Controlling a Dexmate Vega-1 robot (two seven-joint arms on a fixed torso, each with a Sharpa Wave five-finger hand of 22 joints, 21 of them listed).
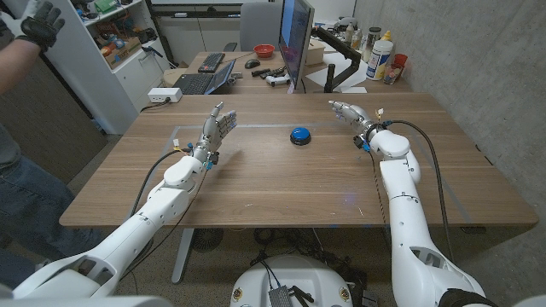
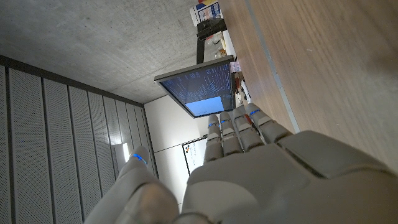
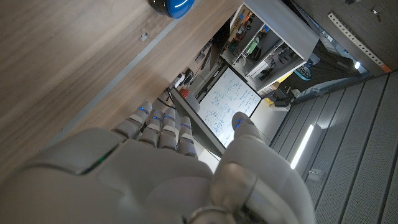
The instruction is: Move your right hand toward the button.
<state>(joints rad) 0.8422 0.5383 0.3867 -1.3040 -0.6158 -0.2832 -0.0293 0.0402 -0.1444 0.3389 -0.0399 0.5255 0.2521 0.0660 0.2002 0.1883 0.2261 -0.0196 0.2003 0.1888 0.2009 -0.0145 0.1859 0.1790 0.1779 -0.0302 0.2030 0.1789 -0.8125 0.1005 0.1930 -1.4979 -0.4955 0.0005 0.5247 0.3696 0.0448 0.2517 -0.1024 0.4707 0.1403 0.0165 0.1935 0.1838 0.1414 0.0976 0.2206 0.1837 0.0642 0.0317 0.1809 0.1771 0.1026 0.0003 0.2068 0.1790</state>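
Observation:
A blue round button (image 1: 299, 135) on a dark base sits on the wooden table (image 1: 281, 183) near its far middle; the right wrist view catches its edge (image 3: 173, 6). My right hand (image 1: 351, 113) hovers to the right of the button, a hand's length off, fingers straight and apart, holding nothing. The right wrist view shows its palm (image 3: 155, 180) with the fingers stretched out over the wood. My left hand (image 1: 217, 126) stands on the button's left side, fingers up and spread, empty; its palm (image 2: 249, 174) fills the lower left wrist view.
A monitor (image 1: 296, 38) on a black arm stands behind the table's far edge, with bottles (image 1: 381, 56) at the far right. A second desk with a keyboard (image 1: 195, 83) lies beyond. A person's gloved hand (image 1: 38, 24) is raised at the far left.

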